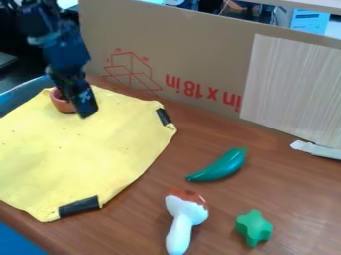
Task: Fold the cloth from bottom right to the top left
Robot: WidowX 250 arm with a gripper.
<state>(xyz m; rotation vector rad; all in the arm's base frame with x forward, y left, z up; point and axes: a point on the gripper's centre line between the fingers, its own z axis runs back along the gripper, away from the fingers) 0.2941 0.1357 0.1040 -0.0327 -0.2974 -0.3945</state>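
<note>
The yellow cloth [80, 149] lies spread over the left part of the table, with a black strip [164, 116] by its right corner and another black strip [79, 206] at its bottom edge. The black gripper [85, 113] hangs down at the upper left, over the cloth's upper part. Just beside it, a small reddish-brown round object [63, 101] sits at the cloth's upper edge, partly hidden by the gripper.
Right of the cloth on the brown table [146, 219] are a green pepper [223, 166], a white mushroom with a brown-red top [184, 214] and a green star-shaped piece [254, 228]. A cardboard wall [173, 55] stands along the back, with a wood-grain panel [293, 89] at right.
</note>
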